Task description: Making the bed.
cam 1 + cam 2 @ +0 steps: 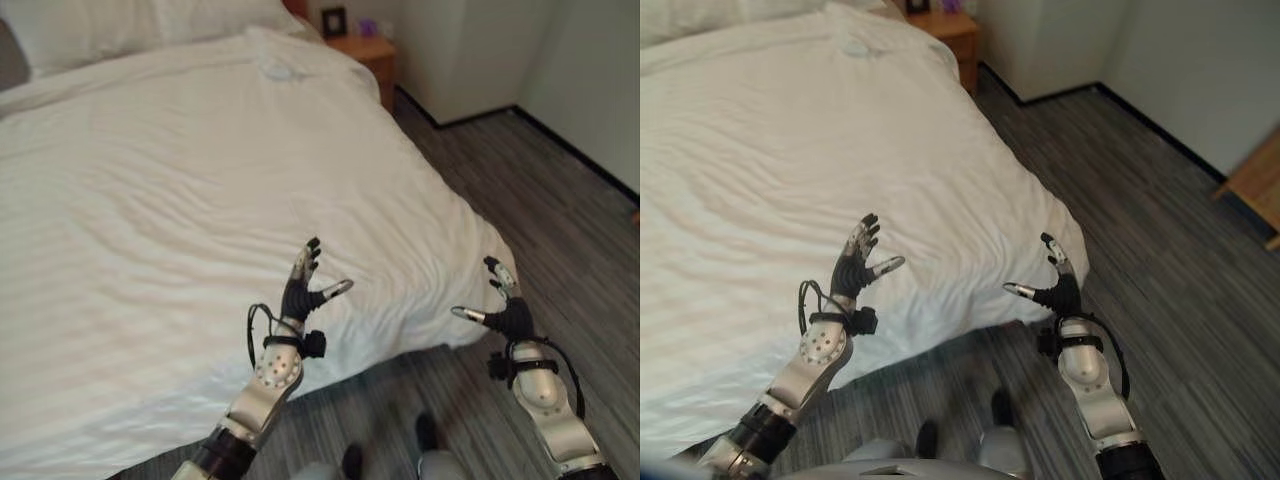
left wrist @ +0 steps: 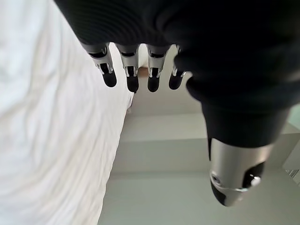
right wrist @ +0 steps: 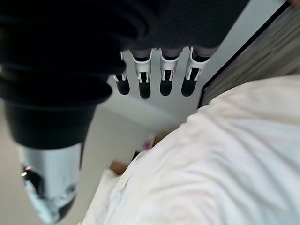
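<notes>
Duvet (image 1: 180,200) spread white over the bed, covering it from the pillow end down to the foot edge; the foot corner (image 1: 480,250) draped over the mattress and hanging toward the floor (image 1: 520,180). Surface mostly flat, with shallow ripples across the middle and heavier creases near that corner. Small rumpled patch (image 1: 275,68) far up the duvet, toward the nightstand (image 1: 368,52). Pillow (image 1: 120,25) at the head end, seemingly in place.

Left hand (image 1: 303,285) raised over the duvet's foot edge, fingers straight and spread, thumb out to the side, holding nothing; not touching the cloth as far as can be told. Own wrist view agrees: fingers (image 2: 132,77) in a straight row, duvet (image 2: 56,140) past them, nothing between.

Right hand (image 1: 508,312) raised just off the foot corner, over the floor, fingers extended upward, thumb pointing back toward the duvet, empty. Own wrist view: fingers (image 3: 143,82) straight, duvet (image 3: 225,164) beyond, no cloth pinched.

Judgement on progress: well along. Done: duvet laid out, covering the mattress, pillow at the head. Left: smoothing the ripples nearest the foot edge, squaring the hanging corner, possibly flattening the rumpled patch up by the nightstand. Far side of the bed out of sight, so evenness of the overhang there not judged.
</notes>
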{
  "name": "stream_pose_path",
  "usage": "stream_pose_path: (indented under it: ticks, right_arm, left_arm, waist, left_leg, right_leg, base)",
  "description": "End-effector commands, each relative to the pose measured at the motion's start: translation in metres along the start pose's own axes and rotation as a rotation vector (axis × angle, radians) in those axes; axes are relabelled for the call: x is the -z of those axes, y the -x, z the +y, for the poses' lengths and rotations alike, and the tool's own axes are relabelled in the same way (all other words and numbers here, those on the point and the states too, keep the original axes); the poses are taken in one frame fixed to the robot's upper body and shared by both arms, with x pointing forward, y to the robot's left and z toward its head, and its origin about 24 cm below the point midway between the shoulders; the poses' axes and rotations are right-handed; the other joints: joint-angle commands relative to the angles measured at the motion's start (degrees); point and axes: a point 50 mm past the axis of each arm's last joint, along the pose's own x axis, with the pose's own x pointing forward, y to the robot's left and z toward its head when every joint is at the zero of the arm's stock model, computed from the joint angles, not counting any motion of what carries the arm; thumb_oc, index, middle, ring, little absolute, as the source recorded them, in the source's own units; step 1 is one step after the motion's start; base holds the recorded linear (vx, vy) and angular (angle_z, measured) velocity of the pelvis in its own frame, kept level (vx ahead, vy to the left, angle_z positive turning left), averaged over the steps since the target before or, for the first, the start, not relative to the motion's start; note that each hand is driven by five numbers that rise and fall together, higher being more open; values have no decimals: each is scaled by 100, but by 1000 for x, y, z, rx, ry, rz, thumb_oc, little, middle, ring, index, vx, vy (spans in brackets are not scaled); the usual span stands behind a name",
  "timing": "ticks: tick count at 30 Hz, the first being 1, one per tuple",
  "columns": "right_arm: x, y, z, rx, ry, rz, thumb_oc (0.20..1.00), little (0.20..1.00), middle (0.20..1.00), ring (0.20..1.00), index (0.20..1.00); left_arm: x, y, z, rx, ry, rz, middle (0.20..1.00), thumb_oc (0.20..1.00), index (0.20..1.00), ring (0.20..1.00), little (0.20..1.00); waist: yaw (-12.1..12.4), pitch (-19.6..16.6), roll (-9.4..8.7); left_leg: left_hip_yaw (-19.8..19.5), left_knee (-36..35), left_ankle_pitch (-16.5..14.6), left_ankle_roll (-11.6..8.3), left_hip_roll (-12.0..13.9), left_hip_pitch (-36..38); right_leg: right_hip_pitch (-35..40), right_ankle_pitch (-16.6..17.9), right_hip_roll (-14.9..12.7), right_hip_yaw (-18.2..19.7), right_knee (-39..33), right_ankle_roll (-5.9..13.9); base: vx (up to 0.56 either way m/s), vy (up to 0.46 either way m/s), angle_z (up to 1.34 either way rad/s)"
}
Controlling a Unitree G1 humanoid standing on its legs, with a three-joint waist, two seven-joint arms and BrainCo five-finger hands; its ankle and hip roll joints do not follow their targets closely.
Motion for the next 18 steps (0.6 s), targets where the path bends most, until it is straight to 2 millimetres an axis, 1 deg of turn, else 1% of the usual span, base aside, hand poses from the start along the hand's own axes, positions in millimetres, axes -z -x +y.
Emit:
stream_pose_path:
  ticks: [1, 2, 3, 4, 5, 6, 7, 8, 9, 10, 11, 13, 14, 15, 16, 17, 18]
  right_arm:
    - [-46, -15, -10, 18, 42, -243, 1000, 1000, 1000, 1000, 1000]
    - [-50, -17, -7, 18, 48, -263, 1000, 1000, 1000, 1000, 1000]
    - [-53, -18, -3, 12, 49, -277, 1000, 1000, 1000, 1000, 1000]
    - [-53, -18, -3, 12, 49, -278, 1000, 1000, 1000, 1000, 1000]
    - [-56, -17, 7, -10, 45, -284, 1000, 1000, 1000, 1000, 1000]
    - [-56, -17, 7, -10, 45, -284, 1000, 1000, 1000, 1000, 1000]
    - [-57, -16, 11, -31, 43, -285, 1000, 1000, 1000, 1000, 1000]
    - [-60, -16, 16, -60, 58, -302, 1000, 1000, 1000, 1000, 1000]
    - [-60, -16, 16, -60, 59, -302, 1000, 1000, 1000, 1000, 1000]
    - [-67, -16, 19, -82, 73, -337, 1000, 1000, 1000, 1000, 1000]
    - [-67, -16, 19, -82, 73, -337, 1000, 1000, 1000, 1000, 1000]
    - [-71, -17, 18, -83, 73, -356, 1000, 1000, 1000, 1000, 1000]
    - [-77, -16, 17, -81, 71, -385, 1000, 1000, 1000, 1000, 1000]
    - [-79, -16, 16, -72, 78, -398, 1000, 1000, 1000, 1000, 1000]
    - [-80, -16, 16, -68, 75, -403, 1000, 1000, 1000, 1000, 1000]
    - [-79, -16, 14, -54, 71, -400, 1000, 1000, 1000, 1000, 1000]
    - [-77, -15, 13, -46, 70, -389, 1000, 1000, 1000, 1000, 1000]
  left_arm:
    - [-25, -10, 0, -8, 6, -129, 1000, 1000, 1000, 1000, 1000]
    - [-25, -10, 1, -22, 14, -128, 1000, 1000, 1000, 1000, 1000]
    - [-25, -10, 1, -31, 27, -125, 1000, 1000, 1000, 1000, 1000]
    - [-25, -10, 1, -30, 27, -125, 1000, 1000, 1000, 1000, 1000]
    - [-26, -8, 1, -38, 56, -123, 1000, 1000, 1000, 1000, 1000]
    - [-26, -8, 1, -37, 56, -123, 1000, 1000, 1000, 1000, 1000]
    - [-27, -6, 2, -37, 61, -125, 1000, 1000, 1000, 1000, 1000]
    - [-26, -5, 4, -65, 75, -124, 1000, 1000, 1000, 1000, 1000]
    - [-26, -5, 4, -65, 75, -124, 1000, 1000, 1000, 1000, 1000]
    - [-27, -6, 3, -74, 79, -133, 1000, 1000, 1000, 1000, 1000]
    - [-27, -7, 3, -74, 80, -134, 1000, 1000, 1000, 1000, 1000]
    - [-30, -11, -1, -88, 92, -148, 1000, 1000, 1000, 1000, 1000]
    - [-31, -12, -5, -87, 101, -154, 1000, 1000, 1000, 1000, 1000]
    - [-31, -13, -7, -90, 107, -153, 1000, 1000, 1000, 1000, 1000]
    - [-33, -15, -10, -87, 114, -160, 1000, 1000, 1000, 1000, 1000]
    - [-35, -17, -13, -82, 118, -169, 1000, 1000, 1000, 1000, 1000]
    - [-36, -17, -14, -85, 136, -173, 1000, 1000, 1000, 1000, 1000]
  waist:
    - [131, 108, 41]
    - [246, 118, 37]
    - [394, 91, 15]
    - [398, 87, 23]
    - [639, 10, -78]
    - [656, 19, -70]
    - [732, -27, -141]
    - [855, -92, -197]
    - [877, -90, -191]
    - [840, -25, -212]
    - [850, -20, -205]
    - [812, 56, -159]
    - [767, 158, -155]
    - [760, 235, -146]
    - [818, 348, -102]
    - [878, 470, -83]
    - [888, 541, -81]
  left_leg:
    - [41, -574, -137, -179, 354, 278]
    - [250, -556, -147, -178, 374, 251]
    - [472, -535, -164, -184, 388, 197]
    - [474, -531, -152, -187, 400, 182]
    - [879, -531, -189, -179, 381, 113]
    - [893, -538, -192, -183, 396, 135]
    - [1041, -521, -151, -193, 385, 68]
    - [1337, -371, -139, -222, 436, -51]
    - [1358, -362, -148, -227, 449, -46]
    - [1453, -81, -188, -278, 524, -163]
    - [1463, -60, -202, -281, 534, -168]
    - [1535, 217, -260, -330, 623, -209]
    - [1570, 592, -265, -386, 754, -308]
    - [1535, 815, -233, -448, 837, -370]
    - [1336, 1204, 125, -607, 967, -590]
    - [956, 1503, 403, -756, 941, -830]
    - [578, 1571, 363, -803, 824, -892]
  right_leg:
    - [602, -2329, 10, -289, 2097, 5]
    - [708, -2544, -112, -654, 2292, -52]
    - [906, -2711, -284, -1063, 2244, -109]
    - [902, -2686, -269, -1067, 2220, -117]
    - [1387, -2707, -457, -1587, 1571, -94]
    - [1419, -2683, -431, -1578, 1524, -96]
    - [1567, -2669, -359, -1614, 1039, -93]
    - [1752, -2577, -163, -1496, 264, -92]
    - [1767, -2554, -145, -1477, 225, -97]
    - [1864, -2477, 1, -1212, -179, -129]
    - [1867, -2468, 10, -1200, -190, -132]
    - [2029, -2344, 109, -968, -535, -174]
    - [2239, -2309, 220, -818, -843, -260]
    - [2358, -2302, 280, -735, -1010, -317]
    - [2420, -2267, 362, -637, -1099, -407]
    - [2431, -2227, 404, -591, -1113, -481]
    - [2427, -2218, 403, -568, -1111, -492]
  base:
    - [-202, 127, -79]
    - [-247, 126, -121]
    - [-116, 25, -127]
    - [-162, -15, -183]
    - [-106, -14, -156]
    - [-153, -47, -165]
    - [-140, -88, -166]
    - [-142, -89, -148]
    - [-155, -143, -177]
    - [-67, -88, -134]
    - [-99, -122, -147]
    - [-76, -97, -114]
    - [-91, -150, -104]
    - [-118, -179, -80]
    - [-145, -154, -61]
    - [-140, -132, -40]
    - [-97, -93, -36]
